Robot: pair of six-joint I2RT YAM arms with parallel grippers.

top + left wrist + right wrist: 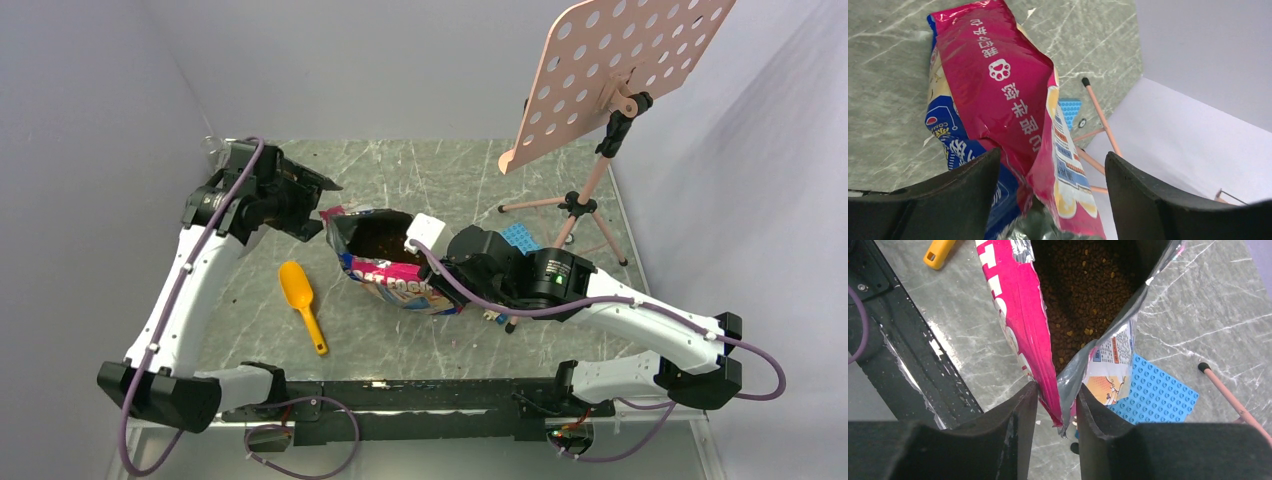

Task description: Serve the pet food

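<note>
Smack in the middle of the marble-look table (pixel 400 170), a glossy pink pouch (pixel 395 280) is standing upright with its mouth gaping upward. The kibble (pixel 1083 290) is sitting inside it as a loose heap of small dark-brown pellets with a few lighter bits mixed in. None of it is showing up outside the bag, as far as I can see.

The right gripper (pixel 1057 405) is pinching the right-hand corner of the pouch mouth. Its jaws are squeezed down narrow, with the pink side and the silvery lining pressed together between them. The left gripper (pixel 1052 155) is reaching in at the far left end of the bag. Its jaws are standing wide apart and a crumpled edge of the pouch is hanging in the gap. The film is running close by the left-hand finger, but I can't tell whether it's actually touching.

An orange-yellow scoop (pixel 303 300) is lying flat on the table just near-left of the pouch, bowl end pointing far, and nothing is touching it. A blue studded baseplate (pixel 1158 390) is peeking out from under the right side of the bag. Off at the far right, a peach perforated stand (pixel 620 70) on a tripod is leaning over the table.
</note>
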